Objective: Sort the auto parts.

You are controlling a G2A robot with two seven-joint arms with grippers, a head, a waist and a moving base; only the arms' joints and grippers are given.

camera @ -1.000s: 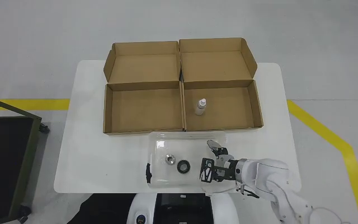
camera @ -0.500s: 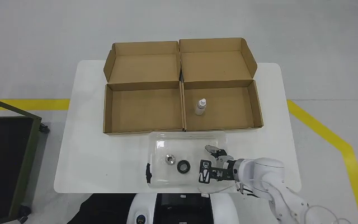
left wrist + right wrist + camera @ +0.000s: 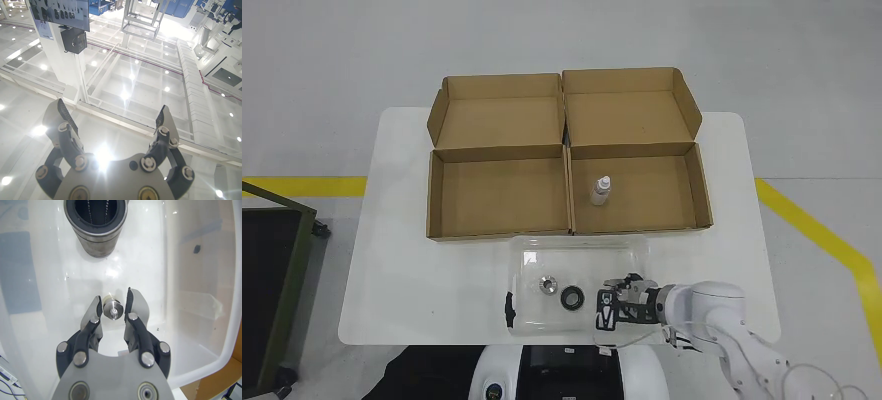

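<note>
Silvery cylindrical part (image 3: 112, 311), possibly cream-based, inside the right end effector (image 3: 114, 294).

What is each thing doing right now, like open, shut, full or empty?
Left claw: open, holding nothing.
Right claw: open around the small metal peg.
Metal sleeve: upright in the clear tub.
Left box: lid open, empty.
Right box: lid open, one small white bottle upright inside.
</note>
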